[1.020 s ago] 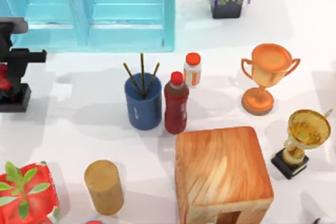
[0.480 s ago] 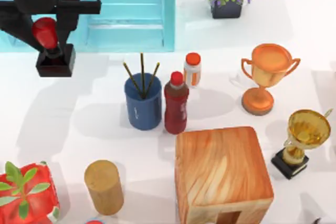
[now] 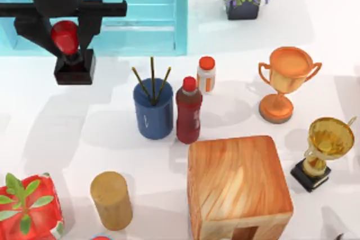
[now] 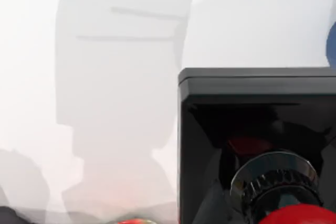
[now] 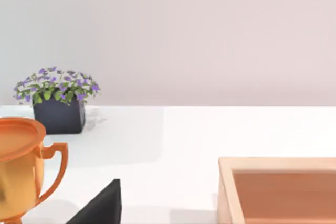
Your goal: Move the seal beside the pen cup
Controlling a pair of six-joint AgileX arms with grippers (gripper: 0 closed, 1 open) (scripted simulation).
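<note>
Gripping the seal (image 3: 72, 54) by its red knob, my left gripper (image 3: 64, 36) hangs at the far left of the desk (image 3: 101, 139), up and to the left of the pen cup (image 3: 153, 111). Compared with half a second ago, gripper and seal have slid a little rightward and nearer the cup; a second ago they sat at the very left edge. I read that as the carry being under way, with the seal lifted and closing on its goal but not yet there. In the left wrist view the black block base (image 4: 257, 129) hangs over bare white desk, and a sliver of blue shows at the edge.

Going rightward from the pen cup, a dark red bottle (image 3: 188, 113) stands just beside it, so its left side is the open one for setting down. A tan wooden cylinder (image 3: 111, 199) stands below-left of the cup, well apart. My right arm is parked off the lower right; I cannot tell its gripper's state.
</note>
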